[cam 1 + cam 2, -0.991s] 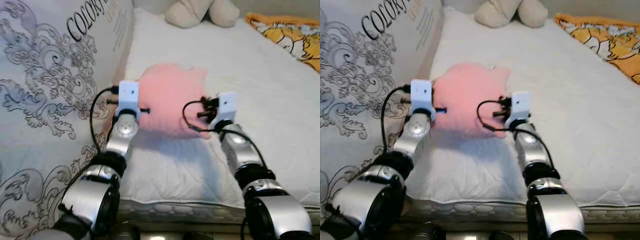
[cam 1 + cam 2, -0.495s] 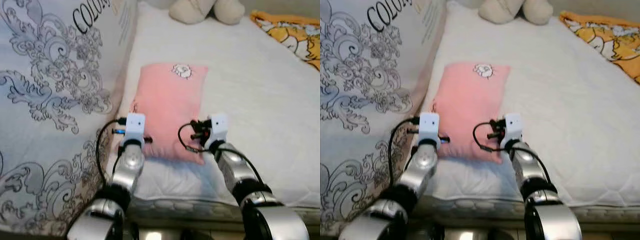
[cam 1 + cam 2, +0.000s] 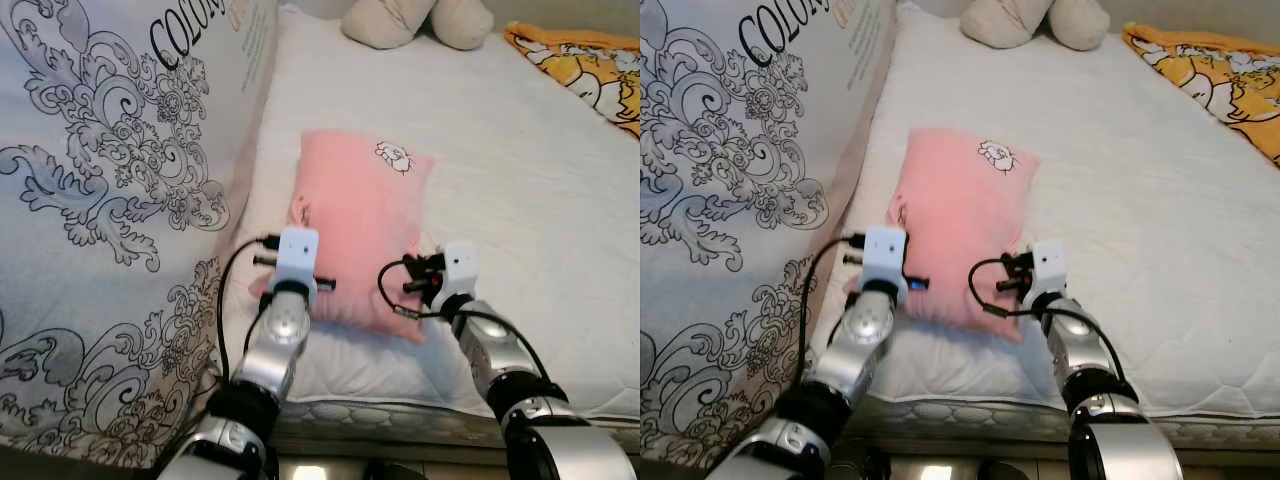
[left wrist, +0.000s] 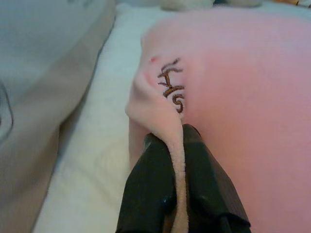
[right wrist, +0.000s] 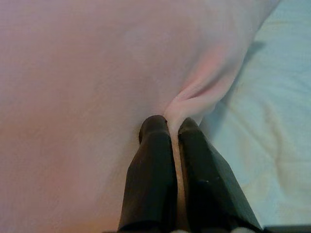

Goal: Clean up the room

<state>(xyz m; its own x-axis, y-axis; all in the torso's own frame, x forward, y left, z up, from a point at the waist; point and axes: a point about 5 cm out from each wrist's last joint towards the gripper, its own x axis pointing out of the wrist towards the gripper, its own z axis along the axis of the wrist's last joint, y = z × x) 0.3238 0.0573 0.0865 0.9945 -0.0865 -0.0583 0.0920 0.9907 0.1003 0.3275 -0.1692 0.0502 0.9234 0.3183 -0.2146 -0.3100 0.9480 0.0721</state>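
A pink pillow point(image 3: 360, 225) with a small embroidered patch lies flat on the white mattress point(image 3: 520, 200), close to its near edge. My left gripper point(image 4: 173, 138) is shut on the pillow's near left corner, a fold of pink fabric pinched between its black fingers point(image 4: 155, 170). On the near right corner my right gripper point(image 5: 170, 122) is shut in the same way. In the eye views both wrists point(image 3: 298, 255) point(image 3: 455, 270) rest at the pillow's near edge, and the fingertips are hidden behind the white wrist mounts.
A large grey-patterned upright mattress point(image 3: 120, 200) leans along the bed's left side. A beige plush toy point(image 3: 415, 20) sits at the far end of the bed. An orange blanket point(image 3: 590, 60) lies at the far right. Bare mattress spreads to the pillow's right.
One second ago the pillow was held up above the bed. It now lies flat on the mattress, and both arms have come down with it, still pinching its near corners.
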